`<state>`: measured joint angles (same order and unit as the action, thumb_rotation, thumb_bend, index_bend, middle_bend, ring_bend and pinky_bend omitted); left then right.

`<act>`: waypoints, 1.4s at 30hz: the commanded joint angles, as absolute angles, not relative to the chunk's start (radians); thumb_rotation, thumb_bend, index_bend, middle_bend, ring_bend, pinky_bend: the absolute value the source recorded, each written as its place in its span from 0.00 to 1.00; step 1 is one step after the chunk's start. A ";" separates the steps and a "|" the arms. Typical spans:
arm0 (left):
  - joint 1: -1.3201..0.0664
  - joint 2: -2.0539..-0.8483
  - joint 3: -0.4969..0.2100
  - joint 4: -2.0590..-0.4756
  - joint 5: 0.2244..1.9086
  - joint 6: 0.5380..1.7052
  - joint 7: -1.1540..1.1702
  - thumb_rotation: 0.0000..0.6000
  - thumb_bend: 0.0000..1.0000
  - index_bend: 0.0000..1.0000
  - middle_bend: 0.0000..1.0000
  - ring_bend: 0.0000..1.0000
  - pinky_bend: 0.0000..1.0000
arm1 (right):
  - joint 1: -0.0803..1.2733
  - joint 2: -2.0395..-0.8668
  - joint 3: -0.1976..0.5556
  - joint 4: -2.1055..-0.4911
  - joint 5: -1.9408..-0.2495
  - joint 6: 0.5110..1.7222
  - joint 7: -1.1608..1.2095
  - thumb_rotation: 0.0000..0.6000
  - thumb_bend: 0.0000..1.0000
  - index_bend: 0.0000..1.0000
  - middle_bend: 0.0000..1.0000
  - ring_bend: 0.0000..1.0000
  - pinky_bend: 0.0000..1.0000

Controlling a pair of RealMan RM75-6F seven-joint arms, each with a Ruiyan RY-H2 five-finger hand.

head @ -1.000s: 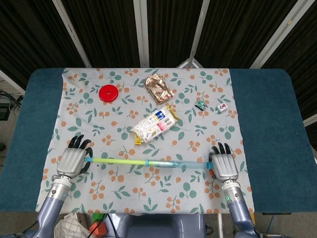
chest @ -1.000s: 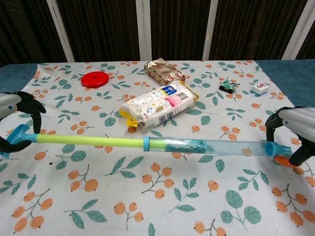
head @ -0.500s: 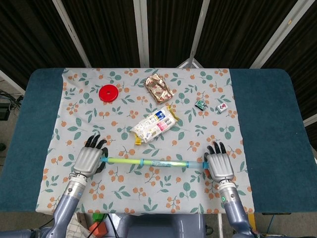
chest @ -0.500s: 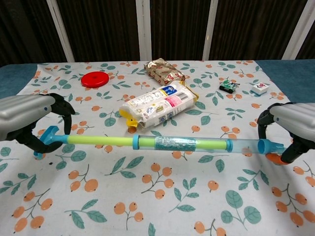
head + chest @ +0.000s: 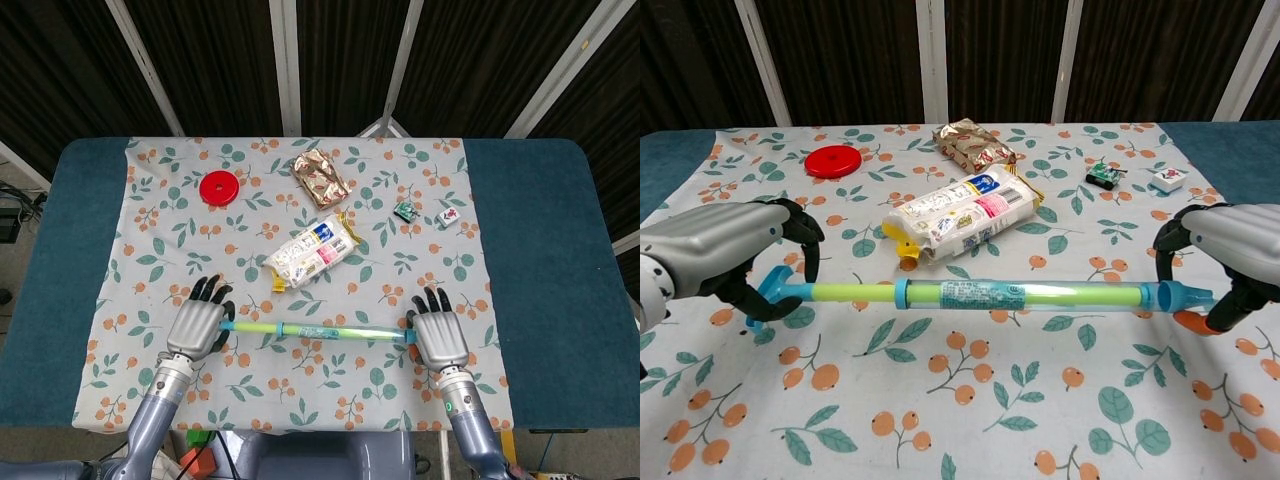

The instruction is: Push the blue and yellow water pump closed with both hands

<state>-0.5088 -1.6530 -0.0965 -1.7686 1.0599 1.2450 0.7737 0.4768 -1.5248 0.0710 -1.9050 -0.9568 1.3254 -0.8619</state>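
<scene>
- Water pump: held crosswise just above the floral tablecloth, near front edge, betw. both hands. Clear blue barrel on robot's right side, yellow-green plunger rod showing on left, blue T-handle at far left end.
- Left hand: curled round the T-handle end, dark fingers arched over it, thumb below; handle sits inside the curl. Grips it, not spread flat.
- Right hand: cupped on barrel's nozzle end, fingers hooked over the tip, thumb under. Orange piece at the tip, just below the hand; cannot tell what it is.
- Head view: backs of left hand and right hand only, palms down, fingertips pointing away from robot; pump runs straight betw. them. Grip detail hidden here; the chest view shows the curl.
- Beyond pump: white snack pack just behind it, mid-cloth, tilted. Foil packet further back. Red disc back left.
- Back right: small green item and small white tile, near each other, apart.
- Both views show the blue table either side of cloth.
</scene>
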 commanded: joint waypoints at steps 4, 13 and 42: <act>-0.513 -1.674 -0.091 -1.764 1.061 1.252 0.781 1.00 0.58 0.58 0.17 0.00 0.00 | 0.474 -1.526 0.063 -1.911 -0.961 1.327 -0.854 1.00 0.39 0.68 0.22 0.00 0.00; -0.515 -1.697 -0.086 -1.757 1.053 1.264 0.785 1.00 0.58 0.58 0.17 0.00 0.00 | 0.474 -1.527 0.054 -1.911 -0.976 1.327 -0.841 1.00 0.39 0.68 0.22 0.00 0.00; -0.433 -1.437 0.010 -1.865 1.261 1.342 0.618 1.00 0.17 0.22 0.06 0.00 0.00 | 0.406 -1.338 -0.013 -1.918 -1.111 1.344 -0.676 1.00 0.39 0.00 0.00 0.00 0.00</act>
